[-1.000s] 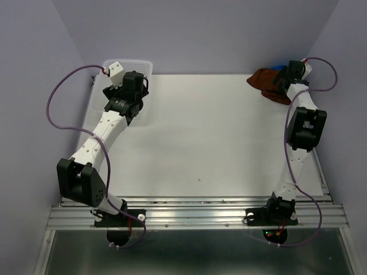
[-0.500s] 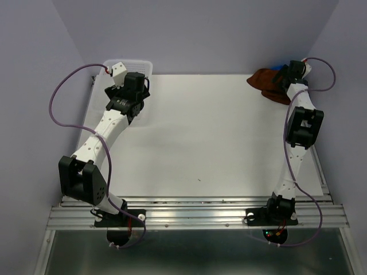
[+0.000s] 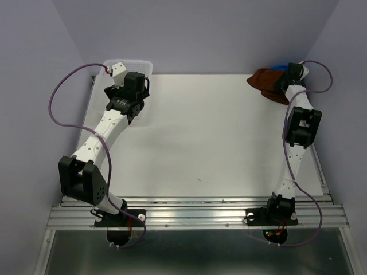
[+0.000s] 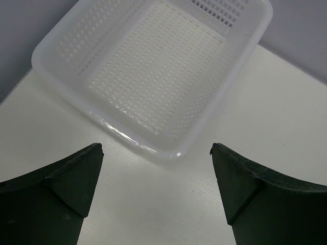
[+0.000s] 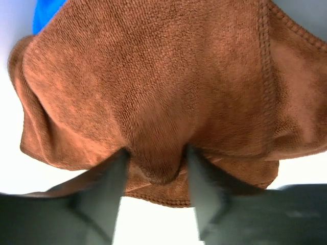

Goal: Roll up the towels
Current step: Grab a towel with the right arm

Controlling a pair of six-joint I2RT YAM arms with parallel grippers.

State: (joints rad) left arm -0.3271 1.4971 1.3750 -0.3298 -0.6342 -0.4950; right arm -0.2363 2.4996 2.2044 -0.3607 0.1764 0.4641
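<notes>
Two arms work from the near edge of a flat white table, each reaching toward a far corner. The left arm angles out to the far left. The right arm stretches almost straight up the right side.

A white perforated plastic basket sits at the far-left corner of the table, open side up, with one corner turned toward the left wrist camera.

The rust-brown cloth towel lies crumpled in a loose heap at the far-right corner, its stitched hem showing along the right and lower edges. The royal-blue cloth towel is mostly hidden behind the rust-brown cloth towel and touching it. Only a small patch shows at the upper left of the right wrist view.

The left end effector hangs over bare table just short of the basket's near rim, fingers spread wide, gripping nothing. The right end effector is down on the rust-brown cloth towel, fingers about half open and closing around a raised fold of the cloth.
</notes>
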